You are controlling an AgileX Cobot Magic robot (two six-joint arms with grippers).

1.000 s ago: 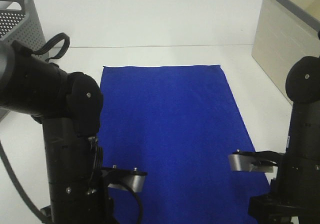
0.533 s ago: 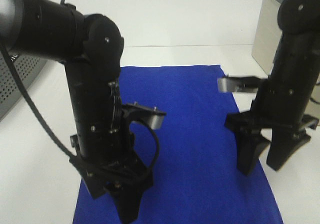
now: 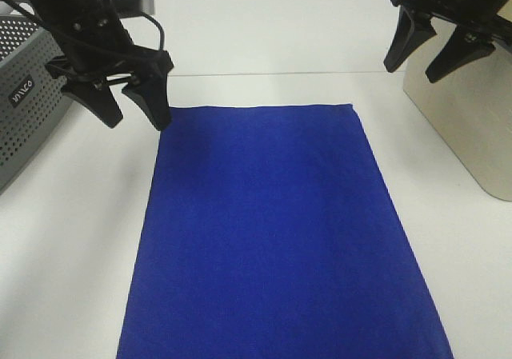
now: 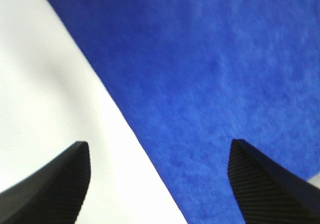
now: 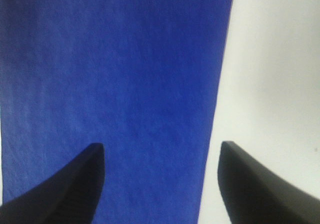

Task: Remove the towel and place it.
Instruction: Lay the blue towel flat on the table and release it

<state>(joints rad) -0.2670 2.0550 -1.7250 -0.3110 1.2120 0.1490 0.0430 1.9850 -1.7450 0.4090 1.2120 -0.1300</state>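
Note:
The towel [image 3: 272,231] is a deep royal-blue cloth lying flat and spread out on the white table, running from the middle to the near edge. My left gripper [image 3: 132,113] is open and empty, raised above the towel's far left corner. My right gripper [image 3: 424,61] is open and empty, raised high beyond the towel's far right corner. The left wrist view shows the towel [image 4: 215,79] and its edge between my open fingers. The right wrist view shows the towel [image 5: 115,94] and its edge below my open fingers.
A grey perforated basket [image 3: 28,87] stands at the far left. A beige bin [image 3: 464,111] with a grey rim stands at the far right. White table [image 3: 72,239] lies on both sides of the towel.
Both arms have risen from near the towel's near end and swung toward the far end. The towel has not moved.

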